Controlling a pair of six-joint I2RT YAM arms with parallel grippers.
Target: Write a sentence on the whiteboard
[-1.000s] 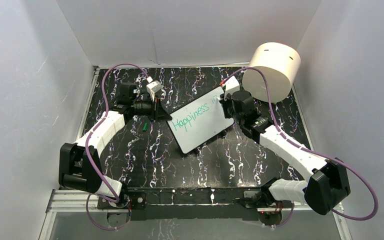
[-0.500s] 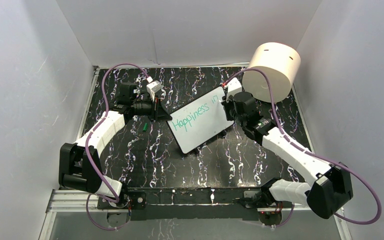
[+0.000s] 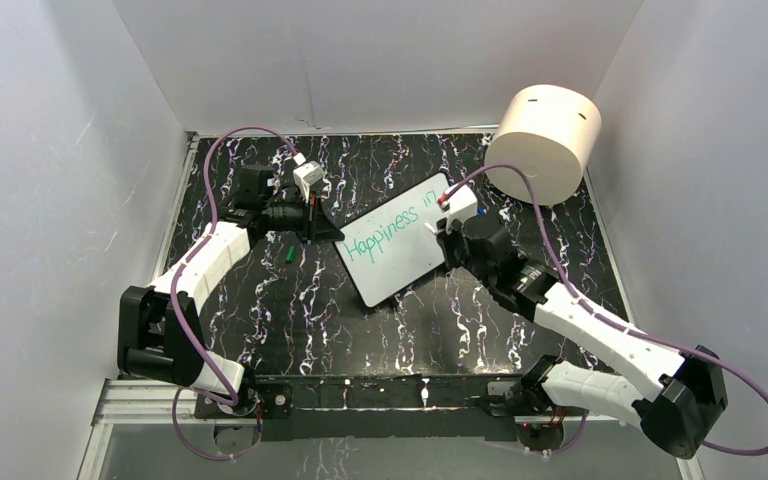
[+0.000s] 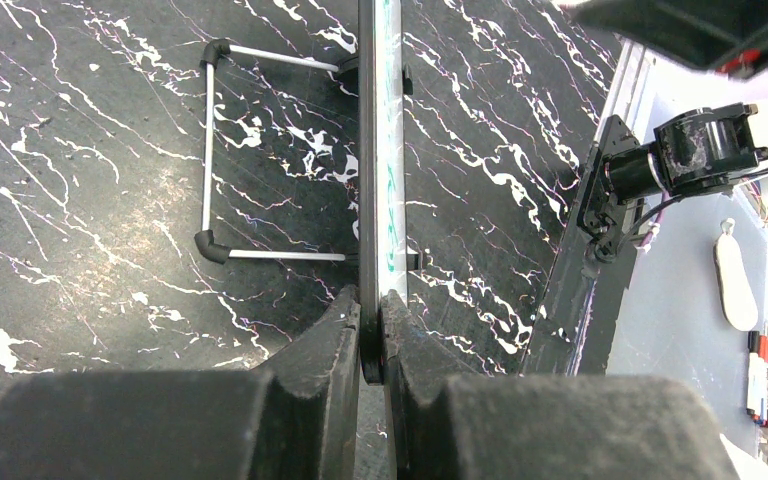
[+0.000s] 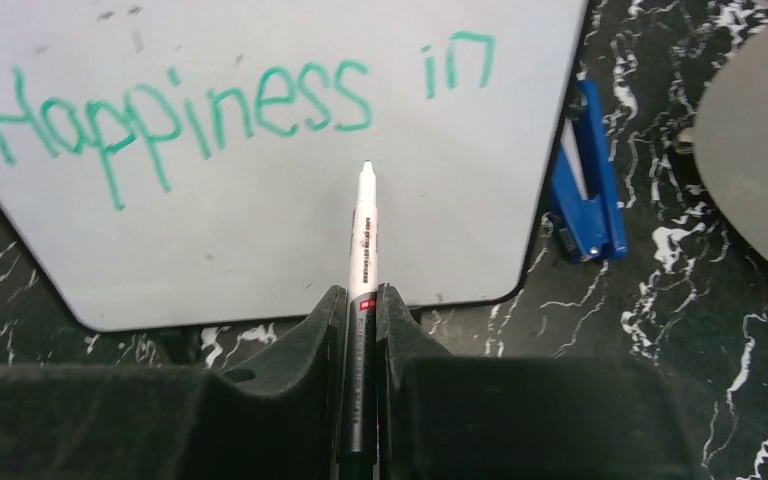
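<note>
The whiteboard (image 3: 385,262) lies tilted on the black table, with the sentence (image 3: 392,228) in teal-green reading "Happiness in" on one slanted line. My left gripper (image 3: 332,232) is shut on the board's left edge; the left wrist view shows the whiteboard (image 4: 380,150) edge-on between the gripper (image 4: 371,310) jaws. My right gripper (image 5: 363,295) is shut on a white marker (image 5: 364,225). The marker's tip hovers over the whiteboard (image 5: 210,230) below the sentence (image 5: 230,105); I cannot tell if it touches. From above, the right gripper (image 3: 447,237) sits at the board's right edge.
A big cream cylinder (image 3: 545,140) stands at the back right, close to the board. A blue clip-like object (image 5: 590,190) lies just off the board's right edge. A small green cap (image 3: 287,252) lies by the left arm. A wire stand (image 4: 207,160) props the board. White walls enclose the table.
My right gripper has come down from the board's far right corner toward the near side, uncovering the word "in". The left gripper and the board have stayed put.
</note>
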